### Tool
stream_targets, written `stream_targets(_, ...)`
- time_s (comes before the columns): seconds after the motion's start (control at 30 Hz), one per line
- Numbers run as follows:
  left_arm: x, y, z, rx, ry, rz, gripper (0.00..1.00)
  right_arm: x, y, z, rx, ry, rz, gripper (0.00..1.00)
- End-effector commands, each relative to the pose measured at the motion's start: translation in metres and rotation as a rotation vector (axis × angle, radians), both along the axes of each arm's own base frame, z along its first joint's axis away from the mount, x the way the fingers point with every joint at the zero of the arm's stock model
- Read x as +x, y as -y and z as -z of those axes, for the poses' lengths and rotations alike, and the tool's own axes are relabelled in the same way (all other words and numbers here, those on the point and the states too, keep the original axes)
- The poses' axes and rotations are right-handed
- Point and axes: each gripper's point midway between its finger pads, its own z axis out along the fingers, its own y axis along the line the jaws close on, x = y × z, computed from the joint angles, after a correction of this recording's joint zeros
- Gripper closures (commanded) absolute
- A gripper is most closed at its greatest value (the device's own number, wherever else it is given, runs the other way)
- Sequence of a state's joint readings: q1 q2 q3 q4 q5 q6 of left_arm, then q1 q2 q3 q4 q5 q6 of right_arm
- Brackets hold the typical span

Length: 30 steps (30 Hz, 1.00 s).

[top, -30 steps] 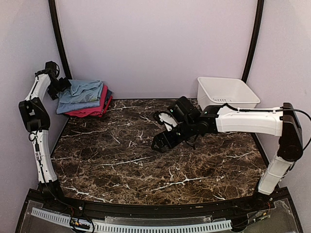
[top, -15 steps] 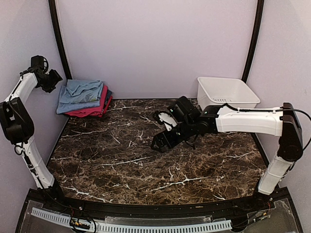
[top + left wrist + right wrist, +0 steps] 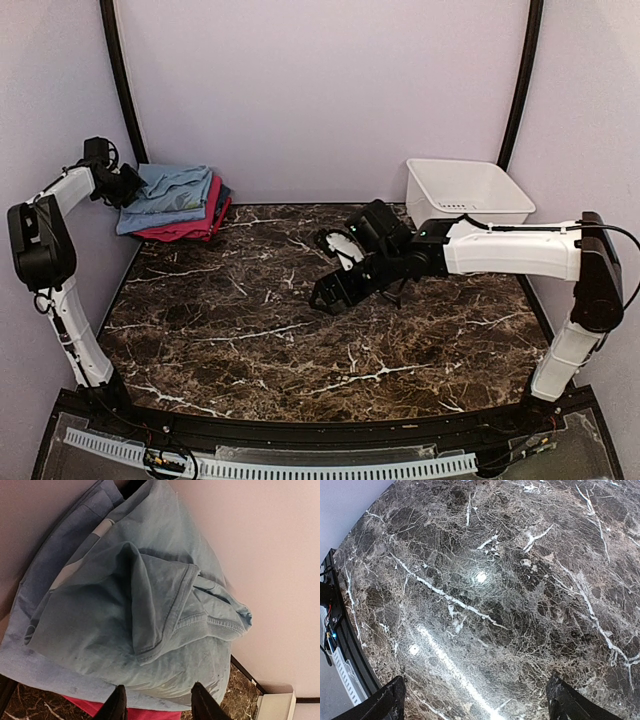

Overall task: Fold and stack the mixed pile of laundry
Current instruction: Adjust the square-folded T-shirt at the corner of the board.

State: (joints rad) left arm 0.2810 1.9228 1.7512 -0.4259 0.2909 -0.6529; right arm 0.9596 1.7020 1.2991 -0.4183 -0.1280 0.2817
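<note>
The mixed laundry pile (image 3: 175,202) lies stacked in the table's back left corner: pale blue garments on top, a magenta-pink piece (image 3: 190,228) and a dark one beneath. My left gripper (image 3: 126,186) is at the pile's left edge. In the left wrist view the folded pale blue cloth (image 3: 130,610) fills the frame, and my left gripper (image 3: 159,705) has its black fingertips (image 3: 118,704) apart just short of the cloth, with nothing between them. My right gripper (image 3: 332,290) hovers open over the bare marble at mid-table; the right wrist view shows my right gripper (image 3: 475,700) empty.
A white plastic tub (image 3: 468,190) stands at the back right, behind the right arm. Lilac walls close in the table on three sides, with black posts (image 3: 120,80) in the back corners. The pile presses against the left wall.
The left arm lifted away toward the wall, then came back down to the pile's left edge, its jaws narrowing. The right arm has not moved.
</note>
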Motion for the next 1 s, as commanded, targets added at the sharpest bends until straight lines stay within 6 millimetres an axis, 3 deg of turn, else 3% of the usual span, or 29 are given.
stream_targets(0.0, 0.014, 0.003, -0.005, -0.027, 0.049, 0.006, 0.58, 0.003, -0.002, -0.002, 0.025, 0.001, 0.012, 0.06)
stream_targets(0.37, 0.039, -0.003, 0.009, -0.042, 0.052, -0.004, 0.65, 0.004, 0.001, 0.002, 0.009, 0.000, 0.020, 0.06)
stream_targets(0.5, 0.045, -0.002, 0.015, -0.055, 0.057, -0.002, 0.73, 0.004, 0.002, 0.003, 0.007, 0.000, 0.021, 0.06)
stream_targets(0.6, 0.050, -0.001, 0.017, -0.074, 0.067, 0.004, 0.84, 0.004, 0.002, 0.004, 0.002, -0.001, 0.024, 0.06)
stream_targets(0.73, 0.058, 0.001, 0.005, -0.103, 0.124, 0.013, 0.99, 0.004, 0.003, 0.005, -0.005, -0.004, 0.025, 0.06)
stream_targets(0.97, 0.088, -0.006, -0.027, -0.141, 0.309, -0.011, 1.00, 0.004, 0.004, 0.010, -0.020, -0.016, 0.030, 0.06)
